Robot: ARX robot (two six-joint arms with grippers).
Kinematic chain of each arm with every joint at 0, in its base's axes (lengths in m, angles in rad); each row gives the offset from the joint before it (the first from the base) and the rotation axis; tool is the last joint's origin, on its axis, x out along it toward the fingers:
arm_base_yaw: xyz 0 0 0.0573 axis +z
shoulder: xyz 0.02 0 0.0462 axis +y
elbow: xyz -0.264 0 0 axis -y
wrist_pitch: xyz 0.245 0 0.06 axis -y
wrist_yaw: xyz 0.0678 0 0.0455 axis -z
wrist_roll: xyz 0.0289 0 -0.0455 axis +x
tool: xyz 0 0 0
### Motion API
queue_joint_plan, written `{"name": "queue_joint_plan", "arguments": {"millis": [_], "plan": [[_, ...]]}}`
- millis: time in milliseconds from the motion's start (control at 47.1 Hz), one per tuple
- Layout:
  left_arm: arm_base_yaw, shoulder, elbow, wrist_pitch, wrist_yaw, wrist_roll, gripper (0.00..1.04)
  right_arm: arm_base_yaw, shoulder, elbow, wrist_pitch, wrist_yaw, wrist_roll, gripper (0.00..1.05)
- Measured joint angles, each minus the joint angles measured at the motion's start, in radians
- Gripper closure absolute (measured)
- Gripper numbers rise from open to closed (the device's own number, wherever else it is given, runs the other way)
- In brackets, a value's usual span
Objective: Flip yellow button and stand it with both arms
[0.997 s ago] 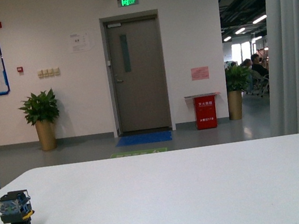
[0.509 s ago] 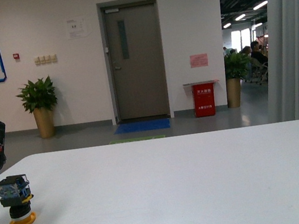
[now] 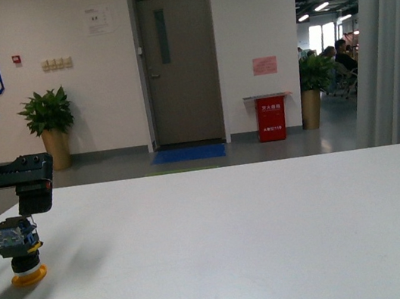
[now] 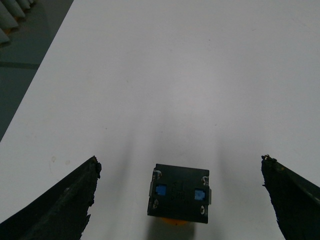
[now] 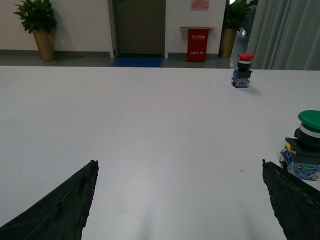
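Note:
The yellow button [image 3: 19,252] stands cap-down at the far left of the white table [image 3: 262,246], its yellow disc on the surface and the dark contact block on top. My left gripper [image 3: 33,199] hangs just above and slightly behind it. In the left wrist view the block [image 4: 179,192] shows its two blue parts. It sits between the wide-apart fingers of the open left gripper [image 4: 181,161], touching neither. My right gripper [image 5: 179,162] is open over bare table and does not show in the front view.
The right wrist view shows a green-capped button [image 5: 306,145] close beside one right finger and a red-capped button [image 5: 243,70] farther off near the table's far edge. The table's left edge [image 4: 42,85] runs near the yellow button.
The left arm has come into the front view from the left and now hangs over the yellow button. The button stays cap-down in the same spot. The front view has shifted.

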Motion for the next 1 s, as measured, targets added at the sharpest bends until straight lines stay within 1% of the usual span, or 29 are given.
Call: {"name": "queue_joint_plan", "arguments": {"millis": [297, 997], "plan": [[-0.002, 0.051, 0.038, -0.009, -0.001, -0.025, 0.07, 0.000, 0.000, 0.000, 0.000, 0.000, 0.000, 0.07], [-0.014, 0.106, 0.039, -0.031, -0.013, -0.066, 0.07, 0.000, 0.000, 0.000, 0.000, 0.000, 0.000, 0.07]]}}
